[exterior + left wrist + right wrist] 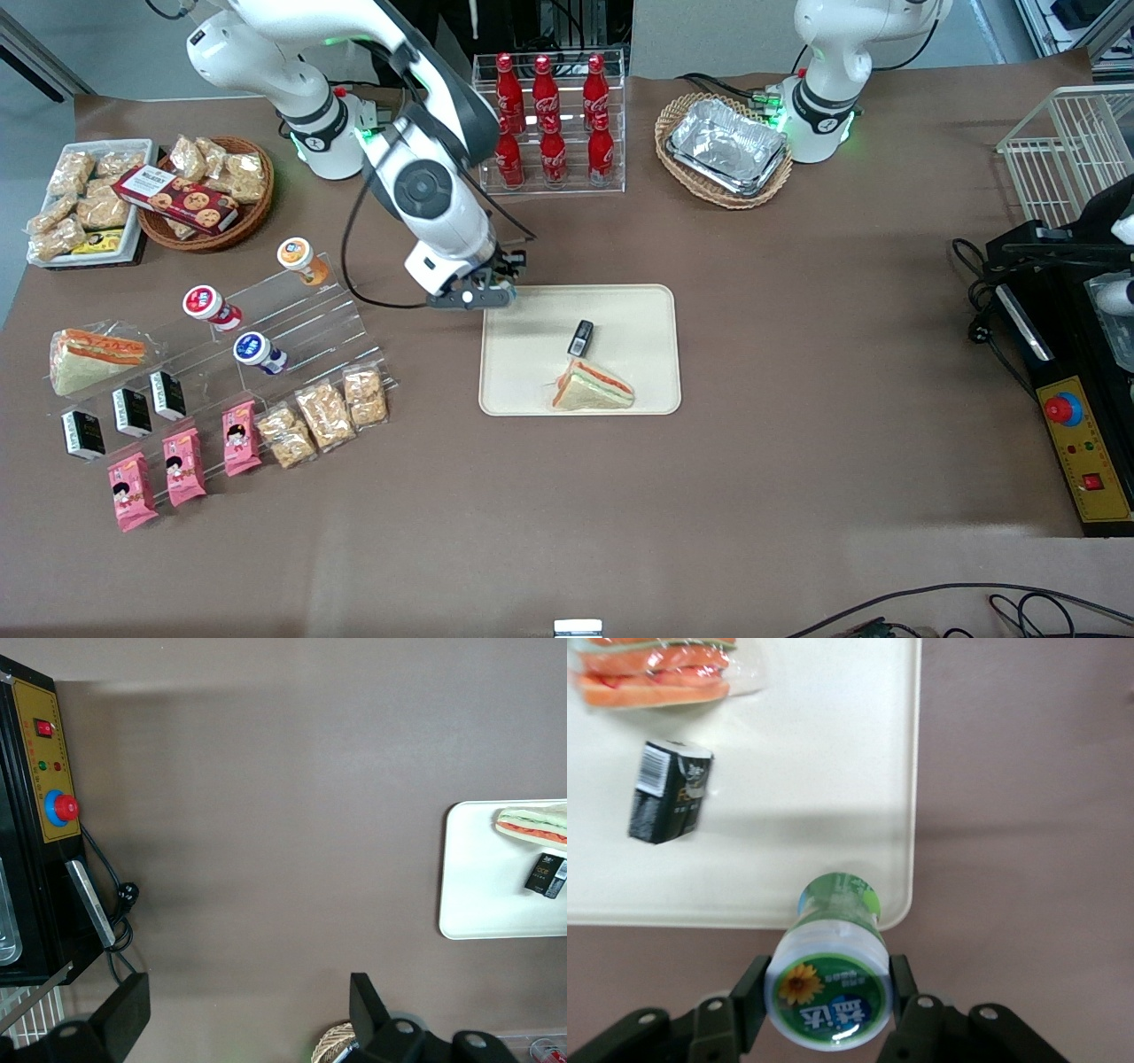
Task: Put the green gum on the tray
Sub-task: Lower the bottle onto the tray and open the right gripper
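The green gum (829, 974), a small jar with a white-rimmed green lid and green label, is held upright between the fingers (749, 997) of my right gripper (826, 992), which is shut on it. It hangs above the corner of the cream tray (833, 771). In the front view the gripper (483, 292) hovers over the tray's (638, 310) corner farthest from the camera, toward the working arm's end; the jar is hidden there. A wrapped sandwich (592, 388) and a small black packet (580, 337) lie on the tray.
A clear stepped stand (292, 319) holds orange-lidded (296, 254), red-lidded (205, 304) and blue-lidded (254, 349) jars, with snack packets nearer the camera. A cola bottle rack (551, 120), a foil-tray basket (725, 146) and a black control box (1076, 443) stand around the table.
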{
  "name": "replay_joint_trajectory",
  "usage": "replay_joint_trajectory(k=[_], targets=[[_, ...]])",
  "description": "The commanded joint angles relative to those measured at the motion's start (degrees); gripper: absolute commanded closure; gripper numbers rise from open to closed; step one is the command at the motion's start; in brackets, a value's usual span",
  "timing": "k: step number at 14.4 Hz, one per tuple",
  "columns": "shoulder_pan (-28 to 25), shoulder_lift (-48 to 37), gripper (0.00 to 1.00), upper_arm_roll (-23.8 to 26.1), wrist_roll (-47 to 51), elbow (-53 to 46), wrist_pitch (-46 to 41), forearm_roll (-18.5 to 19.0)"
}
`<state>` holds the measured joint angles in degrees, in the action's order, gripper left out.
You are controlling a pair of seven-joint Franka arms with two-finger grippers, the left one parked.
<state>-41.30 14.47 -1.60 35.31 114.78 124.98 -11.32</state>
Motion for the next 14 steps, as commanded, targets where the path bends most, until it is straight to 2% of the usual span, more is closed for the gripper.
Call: replay_joint_trajectory(k=[1,7,8,9,10,14], targets=[[-1.5,4.9,0.7,-0.6,0.6,-0.6,5.0,-0.9],[-1.8,9.0,0.69,-0.6,0.5,-0.8,9.7,-0.8],[-1.8,9.3,0.64,-0.6,0.6,-0.8,10.3,-0.8],[-1.9,9.5,0.36,-0.6,0.6,-0.9,10.4,-0.8],[-1.9,9.6,0.0,-0.6,0.7,-1.0,10.4,-0.9],[-1.2,8.0,0.0,-0.6,0.4,-1.5,9.1,-0.9]])
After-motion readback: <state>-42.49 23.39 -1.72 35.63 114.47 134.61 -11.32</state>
